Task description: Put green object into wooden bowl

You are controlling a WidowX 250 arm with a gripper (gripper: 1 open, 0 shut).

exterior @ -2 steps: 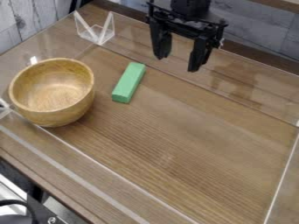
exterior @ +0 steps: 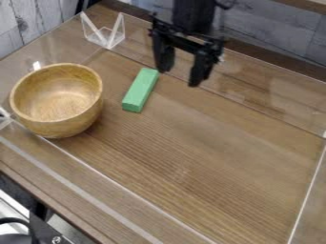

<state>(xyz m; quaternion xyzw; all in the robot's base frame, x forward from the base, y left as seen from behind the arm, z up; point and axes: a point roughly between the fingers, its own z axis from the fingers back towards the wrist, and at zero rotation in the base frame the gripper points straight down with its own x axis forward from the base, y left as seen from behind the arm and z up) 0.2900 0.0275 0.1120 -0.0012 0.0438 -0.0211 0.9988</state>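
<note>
The claw [exterior: 181, 71] has shifted left and lower toward the block [exterior: 141, 90], jaws spread and empty (set to straddle it), while the block lies flat on the bench [exterior: 204, 162] right of the bowl [exterior: 56, 99].

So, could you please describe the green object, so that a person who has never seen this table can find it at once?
Start from the round wooden bowl at the left of the wood-grain table. Just to its right, apart from it, lies the green object, a small bar-shaped block flat on the table, with the open gripper hanging close by on its right. It is the only bright green thing here.
</note>
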